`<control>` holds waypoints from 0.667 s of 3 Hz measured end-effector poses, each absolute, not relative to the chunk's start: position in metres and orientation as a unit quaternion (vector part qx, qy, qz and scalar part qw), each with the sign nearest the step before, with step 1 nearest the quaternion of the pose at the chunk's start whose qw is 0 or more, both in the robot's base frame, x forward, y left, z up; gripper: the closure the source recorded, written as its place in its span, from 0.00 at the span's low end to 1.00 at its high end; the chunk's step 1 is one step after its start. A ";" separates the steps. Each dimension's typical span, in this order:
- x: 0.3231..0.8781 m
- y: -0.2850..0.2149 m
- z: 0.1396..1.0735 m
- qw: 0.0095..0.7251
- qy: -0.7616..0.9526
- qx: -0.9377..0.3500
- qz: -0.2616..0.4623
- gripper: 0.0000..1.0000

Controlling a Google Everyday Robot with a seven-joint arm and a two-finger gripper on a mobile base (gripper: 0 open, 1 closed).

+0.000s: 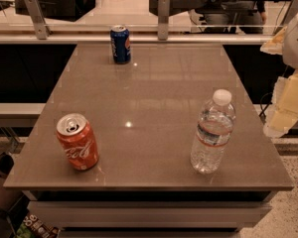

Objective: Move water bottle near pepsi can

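The water bottle (213,133), clear ribbed plastic with a white cap and a thin label band, stands upright at the front right of the brown table (154,93). The pepsi can (120,44), dark blue with a silver top, stands upright at the far edge of the table, left of centre. My gripper (286,109), a pale yellowish-white shape, hangs at the right edge of the view, beyond the table's right side. It is to the right of the bottle, apart from it, and holds nothing that I can see.
An orange-red Coca-Cola can (78,142) stands at the front left of the table. A metal rail with glass panels (159,31) runs along the far edge. Dark gaps lie on both sides of the table.
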State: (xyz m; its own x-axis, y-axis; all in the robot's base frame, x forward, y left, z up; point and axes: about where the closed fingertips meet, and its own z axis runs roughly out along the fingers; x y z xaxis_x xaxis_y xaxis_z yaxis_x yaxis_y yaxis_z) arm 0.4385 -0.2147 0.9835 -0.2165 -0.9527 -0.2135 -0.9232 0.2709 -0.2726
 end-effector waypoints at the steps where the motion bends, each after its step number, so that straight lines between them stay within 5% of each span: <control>1: 0.438 -0.215 0.984 0.171 0.779 -0.602 -0.043 0.00; 2: 0.438 -0.215 0.986 0.180 0.776 -0.603 -0.038 0.00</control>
State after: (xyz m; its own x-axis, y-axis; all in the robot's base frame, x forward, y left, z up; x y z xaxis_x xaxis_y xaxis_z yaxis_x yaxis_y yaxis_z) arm 0.4378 -0.2150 0.9865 -0.2080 -0.9499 -0.2332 -0.9225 0.2697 -0.2760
